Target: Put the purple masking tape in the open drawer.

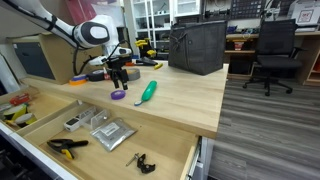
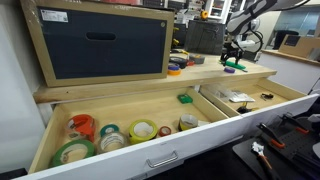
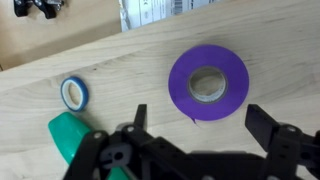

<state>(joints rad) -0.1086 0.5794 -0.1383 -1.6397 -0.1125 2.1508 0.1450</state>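
At far left in an exterior view: the open drawer (image 1: 30, 103). Centre: the purple masking tape (image 1: 118, 95), flat on the worktop (image 1: 190, 90), ungrasped beneath the wide-open, empty pincer (image 1: 118, 80). Right: a green-handled tool (image 1: 147, 92). Judged stage: grasp, carry and release all outstanding.

Masking tape (image 3: 207, 84) on worktop (image 3: 120, 60), handled tool (image 3: 68, 138) beside it, claw (image 3: 198, 112) above.

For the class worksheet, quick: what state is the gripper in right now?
Gripper: open, fingers spread above the purple masking tape, holding nothing.
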